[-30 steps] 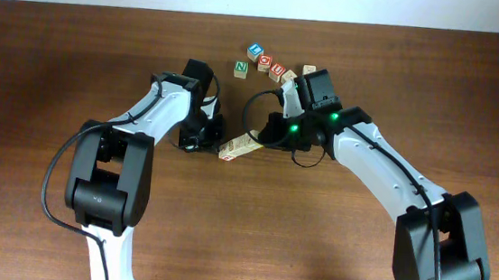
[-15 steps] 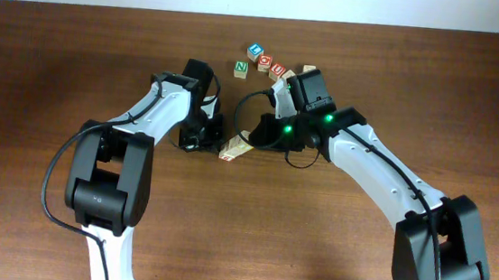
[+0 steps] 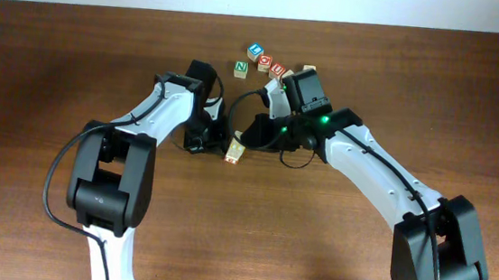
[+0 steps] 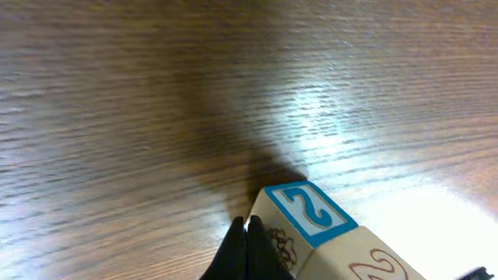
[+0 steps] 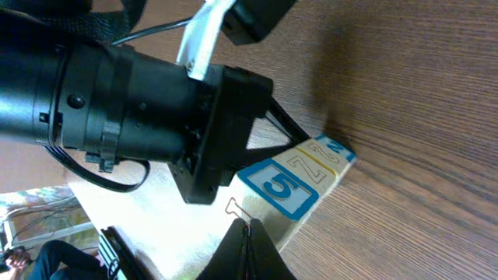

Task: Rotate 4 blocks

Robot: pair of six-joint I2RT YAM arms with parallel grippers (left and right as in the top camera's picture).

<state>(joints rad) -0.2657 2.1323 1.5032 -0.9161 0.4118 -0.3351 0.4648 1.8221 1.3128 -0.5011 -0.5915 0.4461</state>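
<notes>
Blocks [image 3: 235, 150] of pale wood, faces bearing small pictures and blue numerals, are leaning in a short stack near the brown wooden tabletop's [image 3: 56, 69] middle, largely hiding under both arms from overhead. The left gripper [image 4: 246, 243], jaws pinched shut, is touching the stack's end. The right gripper [image 5: 249, 237], likewise closed, is touching its side. Small lettered cubes [image 3: 264, 61] are crowding the far edge, and bare wood is stretching to the near edge.
</notes>
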